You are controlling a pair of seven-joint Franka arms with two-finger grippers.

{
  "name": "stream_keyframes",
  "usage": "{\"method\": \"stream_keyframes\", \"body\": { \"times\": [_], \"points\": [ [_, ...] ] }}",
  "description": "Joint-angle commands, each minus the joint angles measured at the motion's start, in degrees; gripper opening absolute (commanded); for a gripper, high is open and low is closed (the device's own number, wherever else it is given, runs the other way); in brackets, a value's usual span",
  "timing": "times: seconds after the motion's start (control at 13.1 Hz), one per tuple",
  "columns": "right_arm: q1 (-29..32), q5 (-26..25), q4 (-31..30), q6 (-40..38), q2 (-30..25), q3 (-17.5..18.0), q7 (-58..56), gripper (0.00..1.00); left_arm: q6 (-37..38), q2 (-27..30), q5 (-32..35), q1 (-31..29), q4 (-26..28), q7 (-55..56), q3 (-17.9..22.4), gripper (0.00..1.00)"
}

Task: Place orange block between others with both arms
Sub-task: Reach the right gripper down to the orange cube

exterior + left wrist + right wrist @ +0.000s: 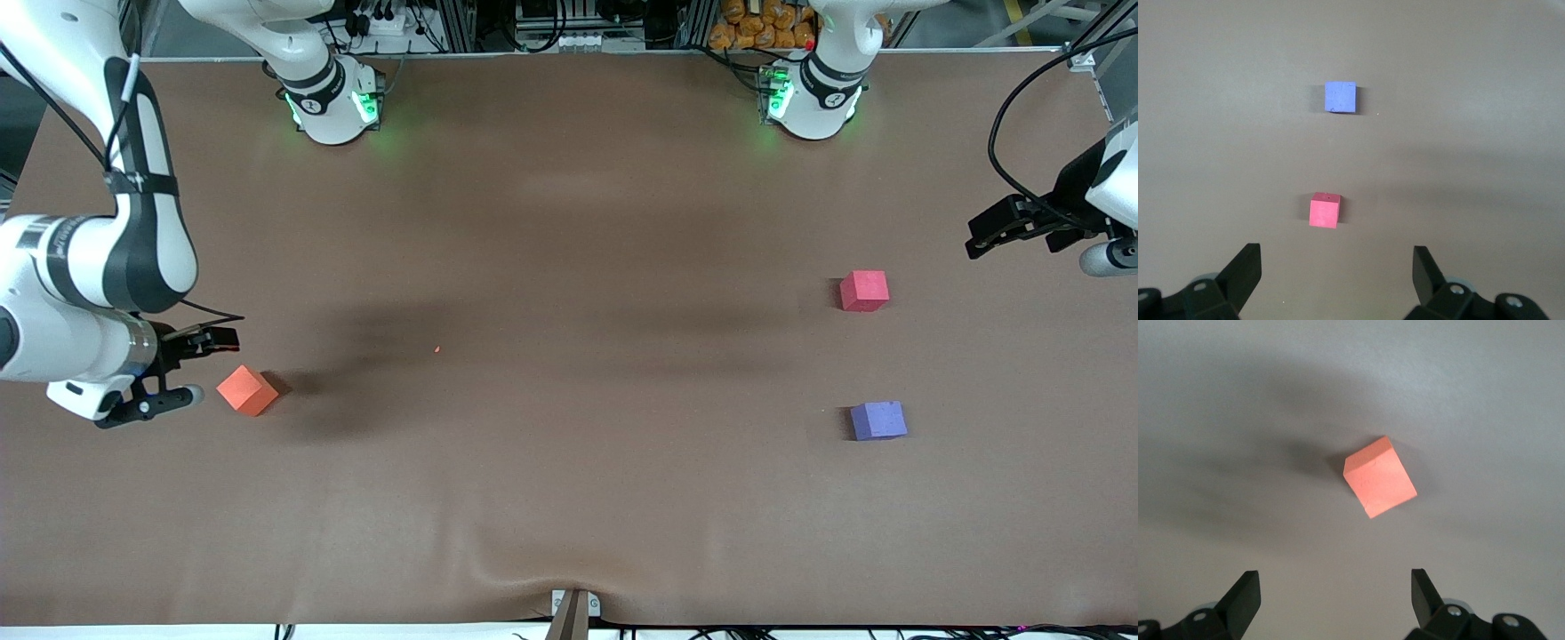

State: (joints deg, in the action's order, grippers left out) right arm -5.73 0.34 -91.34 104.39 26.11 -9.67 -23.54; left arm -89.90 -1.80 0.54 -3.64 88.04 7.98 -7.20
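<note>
Brown table (569,498) w/ both arms out at opposite ends. Right arm (80,267) at its own end, right gripper (197,366) up over the table just beside the orange block (248,390), fingers spread wide, holding nothing; in the right wrist view the block (1379,477) sits apart from the fingers (1241,599), turned at an angle. Left arm (1111,178) at the other end, left gripper (996,229) likewise spread & empty, near the red cube (864,291). Purple cube (878,420) is nearer the front camera than the red one (clear gap between them). Orange block well apart from both.
</note>
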Motion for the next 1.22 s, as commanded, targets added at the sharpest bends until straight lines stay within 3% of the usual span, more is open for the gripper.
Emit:
{"method": "stream_keyframes", "body": {
  "times": [0.0, 0.3, 1.14],
  "points": [
    [0.0, 0.7, 0.1, 4.3, 2.4, -0.2, -8.9, 1.0, 0.7, 0.3, 1.2, -0.3, 0.0, -0.8, -0.3, 1.0],
    [0.5, 0.3, 0.0, 8.5, 6.4, -0.3, -30.9, 1.0, 0.7, 0.3, 1.2, -0.3, 0.0, -0.8, -0.3, 1.0],
    [1.8, 0.1, -0.1, 14.5, 11.7, -0.3, -32.4, 1.0, 0.6, 0.2, 0.9, -0.3, 0.3, -0.8, -0.3, 1.0]
  ]
}}
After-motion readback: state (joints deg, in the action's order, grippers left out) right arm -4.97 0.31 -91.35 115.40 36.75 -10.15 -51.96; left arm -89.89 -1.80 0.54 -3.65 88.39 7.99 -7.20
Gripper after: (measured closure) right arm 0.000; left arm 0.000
